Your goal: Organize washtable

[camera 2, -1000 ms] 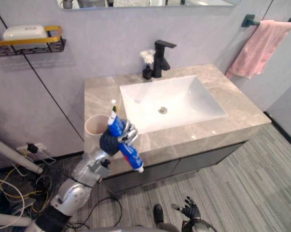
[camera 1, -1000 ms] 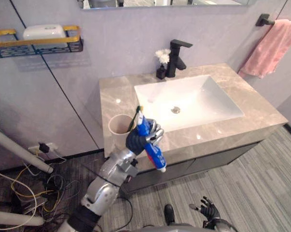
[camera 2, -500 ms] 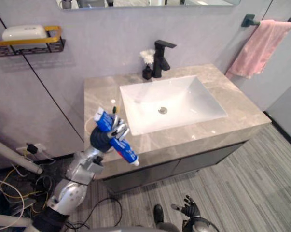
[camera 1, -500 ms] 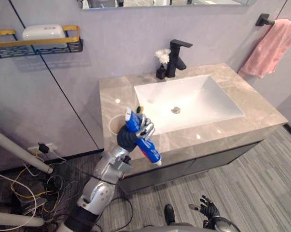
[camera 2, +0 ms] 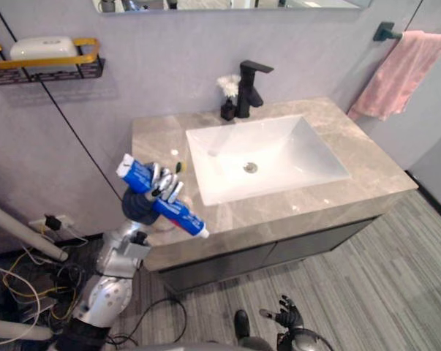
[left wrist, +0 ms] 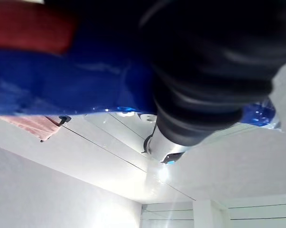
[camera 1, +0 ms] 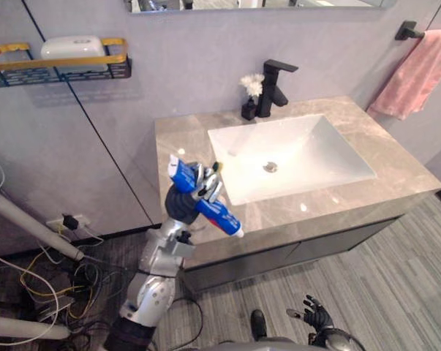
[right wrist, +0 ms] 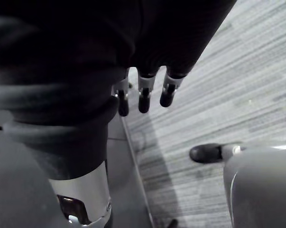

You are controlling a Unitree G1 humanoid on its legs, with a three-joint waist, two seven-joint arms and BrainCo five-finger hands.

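Marble washtable surface (camera 1: 396, 175) | left hand (camera 1: 183, 203), fingers curled round one blue toothpaste tube (camera 1: 220, 216), above surface's front-left edge | right hand (camera 1: 315, 316) low over floor (camera 1: 396, 292), fingers relaxed, empty | one black faucet (camera 1: 273, 88), one pink towel (camera 1: 421, 69)

The desk (camera 1: 396, 179) is a beige marble top against the wall, with a white sink (camera 1: 330, 150) sunk into its middle. A black faucet (camera 1: 273, 86) stands at the back edge, and just beside it is a small dark vase of white flowers (camera 1: 250, 99). A wall shelf (camera 1: 59, 72) holds a white box (camera 1: 72, 47).
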